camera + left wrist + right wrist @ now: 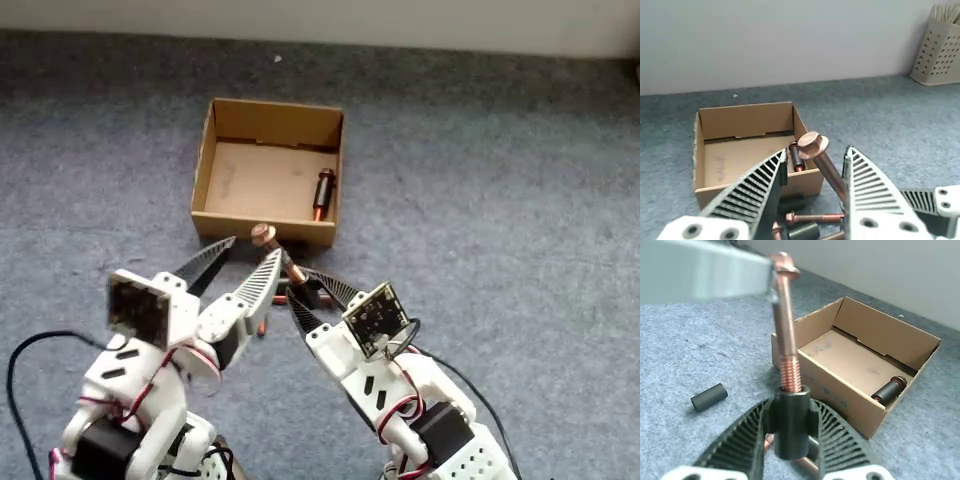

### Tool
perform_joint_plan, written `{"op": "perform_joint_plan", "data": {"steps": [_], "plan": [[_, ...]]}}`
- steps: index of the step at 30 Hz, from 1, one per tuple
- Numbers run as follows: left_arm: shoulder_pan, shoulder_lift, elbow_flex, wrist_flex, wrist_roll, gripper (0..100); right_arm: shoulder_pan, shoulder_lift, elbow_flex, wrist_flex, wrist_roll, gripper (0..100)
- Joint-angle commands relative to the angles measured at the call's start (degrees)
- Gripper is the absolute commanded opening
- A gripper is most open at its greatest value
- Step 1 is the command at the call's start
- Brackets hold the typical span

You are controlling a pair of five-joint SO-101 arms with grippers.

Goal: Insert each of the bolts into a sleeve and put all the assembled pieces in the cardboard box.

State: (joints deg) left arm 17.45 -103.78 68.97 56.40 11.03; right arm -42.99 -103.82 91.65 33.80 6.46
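My right gripper (790, 407) is shut on a black sleeve (790, 427) held upright. A copper bolt (785, 325) stands in the sleeve's top with its thread partly inside. My left gripper (816, 152) is open with its fingers on either side of the bolt's head (812, 145). In the high view both grippers (253, 248) (305, 295) meet just in front of the cardboard box (205, 170). One assembled bolt and sleeve (324, 192) lies inside the box by its right wall.
A loose sleeve (709, 397) lies on the grey carpet. More loose bolts (815, 217) and sleeves (802, 231) lie on the floor under the grippers. A beige perforated holder (940, 45) stands by the far wall.
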Motion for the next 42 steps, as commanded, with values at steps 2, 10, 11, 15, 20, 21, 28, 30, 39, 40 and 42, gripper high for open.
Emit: {"op": "perform_joint_plan", "data": {"steps": [2,10,11,15,20,21,28,30,39,40,42], "plan": [[4.44,0.4,-2.15,2.9,-5.54,20,0.31,-0.75,-0.66,-1.36,-0.18,0.6],[9.45,0.22,-0.75,3.25,-9.76,22,0.4,-0.75,-0.4,-1.27,0.0,0.6],[8.75,0.22,-1.01,3.34,-9.76,24,0.48,-0.75,-0.4,-1.27,0.0,0.6],[6.2,0.13,-4.44,6.59,-9.58,25,0.75,-0.75,-0.84,-1.27,0.0,0.6],[2.95,0.04,-9.8,10.81,-9.49,25,2.86,-1.36,-4.26,-1.36,0.0,0.6],[2.24,0.04,-10.59,11.52,-9.49,25,3.65,-1.36,-5.49,-1.36,0.0,0.6],[-4.62,0.04,-12.79,14.24,-9.49,25,7.43,-1.36,-15.96,-1.27,-0.09,0.6],[-6.9,0.04,-12.09,14.33,-9.58,25,8.31,-1.36,-18.95,-1.27,-0.09,0.6],[-20.18,0.04,-6.11,13.89,-9.76,25,9.63,-1.36,-28.44,-1.27,0.0,0.6],[-21.32,0.04,-5.58,13.89,-9.76,25,9.71,-1.36,-29.85,-1.27,0.09,0.6],[-23.16,0.04,-4.62,13.89,-9.76,25,9.71,-1.36,-32.04,-1.45,0.18,0.6]]}}
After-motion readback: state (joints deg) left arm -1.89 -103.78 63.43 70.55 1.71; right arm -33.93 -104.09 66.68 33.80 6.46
